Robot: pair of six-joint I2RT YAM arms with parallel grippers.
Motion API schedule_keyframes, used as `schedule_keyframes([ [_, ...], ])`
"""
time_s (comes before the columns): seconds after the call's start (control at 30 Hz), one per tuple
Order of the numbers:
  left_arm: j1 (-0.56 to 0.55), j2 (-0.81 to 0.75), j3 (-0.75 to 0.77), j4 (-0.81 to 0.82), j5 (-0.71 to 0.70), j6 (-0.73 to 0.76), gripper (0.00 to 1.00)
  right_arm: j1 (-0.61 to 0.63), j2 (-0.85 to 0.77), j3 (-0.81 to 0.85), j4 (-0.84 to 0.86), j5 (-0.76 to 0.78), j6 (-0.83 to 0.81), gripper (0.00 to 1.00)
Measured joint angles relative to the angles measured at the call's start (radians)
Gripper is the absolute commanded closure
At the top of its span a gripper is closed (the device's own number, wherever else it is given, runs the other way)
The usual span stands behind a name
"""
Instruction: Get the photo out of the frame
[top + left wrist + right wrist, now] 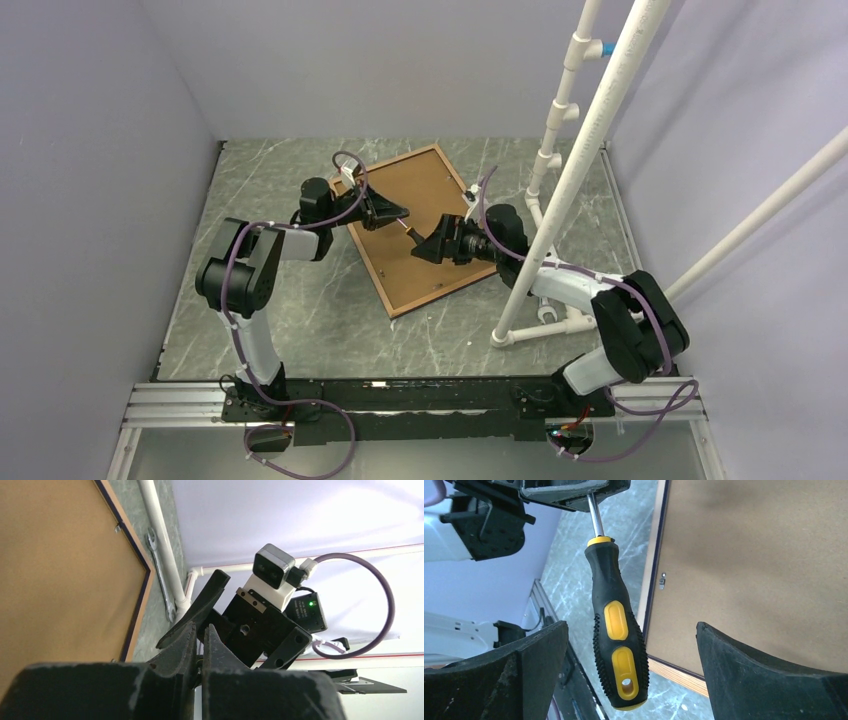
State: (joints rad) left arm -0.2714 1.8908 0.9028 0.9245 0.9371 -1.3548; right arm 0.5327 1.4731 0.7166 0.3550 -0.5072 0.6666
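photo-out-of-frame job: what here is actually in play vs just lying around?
In play:
- frame, lying back up
- photo, only its brown back showing
- screwdriver, shaft held by left gripper, handle between the open fingers of right gripper

Lying about:
- wrench
- PVC pipe stand

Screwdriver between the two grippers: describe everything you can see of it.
The screwdriver has a black textured handle with yellow inlays, a yellow collar, a hole near the butt, and a bare metal shaft. The left gripper has its jaws shut on the shaft, hiding the tip. The handle points toward the right gripper, whose open jaws flank it without touching. It is held in the air above the brown back of the frame.
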Motion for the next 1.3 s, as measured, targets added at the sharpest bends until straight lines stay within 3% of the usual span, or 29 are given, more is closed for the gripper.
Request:
schedule_keyframes([
  [0.1, 0.0, 0.0, 0.0, 0.031, -0.001, -0.023, 1.0, 0.004, 0.006, -0.026, 0.09, 0.0, 0.049, 0.11],
  [0.27, 0.002, 0.0, 0.0, 0.039, -0.003, -0.027, 1.0, 0.006, 0.04, -0.03, 0.188, -0.011, 0.089, 0.36],
  [0.63, 0.003, 0.001, -0.016, 0.06, -0.016, -0.05, 1.0, 0.01, 0.146, -0.023, 0.314, -0.071, 0.156, 0.51],
  [0.67, 0.003, 0.001, -0.016, 0.06, -0.017, -0.05, 1.0, 0.01, 0.148, -0.023, 0.327, -0.072, 0.162, 0.56],
  [0.7, 0.003, 0.001, -0.016, 0.06, -0.018, -0.05, 1.0, 0.01, 0.148, -0.023, 0.339, -0.072, 0.165, 0.71],
  [0.73, 0.003, 0.001, -0.016, 0.06, -0.018, -0.05, 1.0, 0.01, 0.148, -0.023, 0.349, -0.073, 0.167, 0.95],
  [0.77, 0.003, 0.001, -0.016, 0.059, -0.02, -0.05, 1.0, 0.01, 0.148, -0.023, 0.362, -0.076, 0.172, 1.0],
  [0.83, 0.005, 0.001, -0.016, 0.055, -0.019, -0.06, 0.93, 0.012, 0.148, -0.023, 0.372, -0.079, 0.169, 1.0],
  [0.9, 0.003, 0.0, -0.016, 0.031, -0.02, -0.044, 0.72, 0.012, 0.148, -0.023, 0.353, -0.066, 0.163, 1.0],
  [0.97, 0.003, -0.004, -0.011, -0.064, -0.023, 0.014, 0.57, 0.013, 0.137, -0.023, 0.299, -0.038, 0.143, 1.0],
  [1.1, 0.006, -0.048, 0.026, -0.372, -0.079, 0.198, 0.46, 0.011, 0.045, -0.023, 0.077, 0.093, 0.082, 1.0],
  [1.3, 0.047, -0.136, 0.222, -0.93, -0.344, 0.467, 0.46, 0.008, -0.114, 0.014, -0.304, 0.273, -0.051, 1.0],
])
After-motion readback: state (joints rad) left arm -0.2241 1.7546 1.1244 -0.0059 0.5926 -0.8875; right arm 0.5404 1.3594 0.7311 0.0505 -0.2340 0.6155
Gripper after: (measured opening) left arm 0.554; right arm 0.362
